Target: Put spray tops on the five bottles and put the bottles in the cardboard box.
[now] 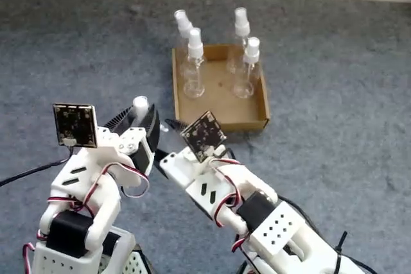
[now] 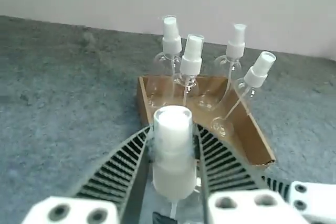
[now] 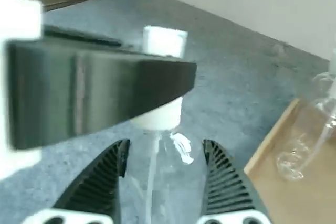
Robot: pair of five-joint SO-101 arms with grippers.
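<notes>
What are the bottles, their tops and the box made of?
The bottles look like clear, glossy plastic, since you see right through them; they could be glass. The tops seem to be white matte plastic. The box is dull brown cardboard with folded walls.

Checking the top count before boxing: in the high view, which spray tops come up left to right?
Spray top held in the left gripper → far-left bottle's top → near-left bottle's top → far-right bottle's top → near-right bottle's top.
</notes>
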